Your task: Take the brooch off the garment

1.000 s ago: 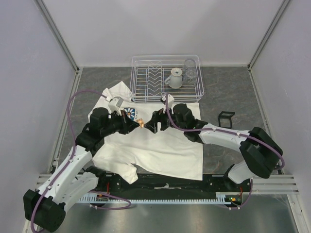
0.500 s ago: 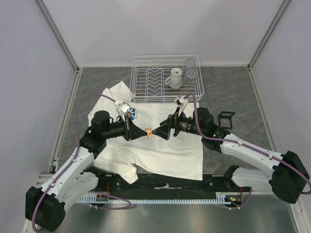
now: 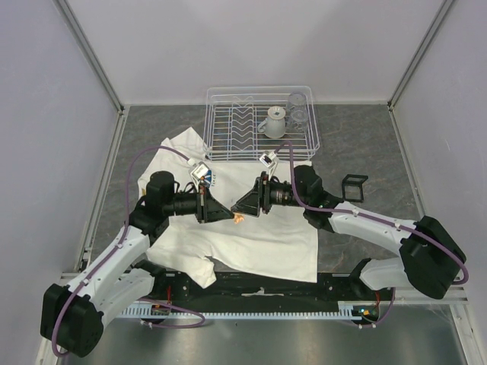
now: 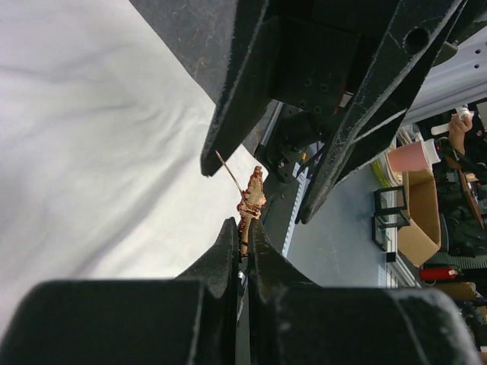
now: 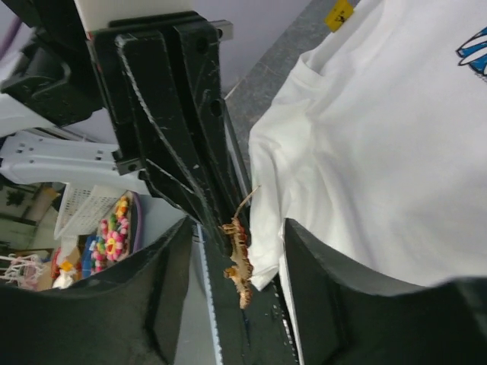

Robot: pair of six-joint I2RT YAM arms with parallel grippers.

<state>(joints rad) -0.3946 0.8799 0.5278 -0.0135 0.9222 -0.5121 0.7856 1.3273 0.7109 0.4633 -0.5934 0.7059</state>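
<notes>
The white T-shirt (image 3: 243, 232) lies flat on the table, its blue daisy logo (image 3: 208, 179) near the left arm. My left gripper (image 3: 225, 216) is shut on the small orange-red brooch (image 3: 238, 219) and holds it above the shirt. In the left wrist view the brooch (image 4: 249, 207) sticks out from the fingertips with its pin open. My right gripper (image 3: 242, 208) is open, its jaws either side of the brooch (image 5: 238, 261) without touching it. The shirt also shows in the left wrist view (image 4: 99, 152) and in the right wrist view (image 5: 380, 152).
A white wire dish rack (image 3: 262, 122) with a white cup (image 3: 275, 122) and a glass (image 3: 298, 114) stands behind the shirt. A small black bracket (image 3: 354, 185) lies to the right on the grey table.
My right gripper has lifted over the shirt's middle. The brooch was already away from the cloth in my left gripper. My right gripper has closed partway.
</notes>
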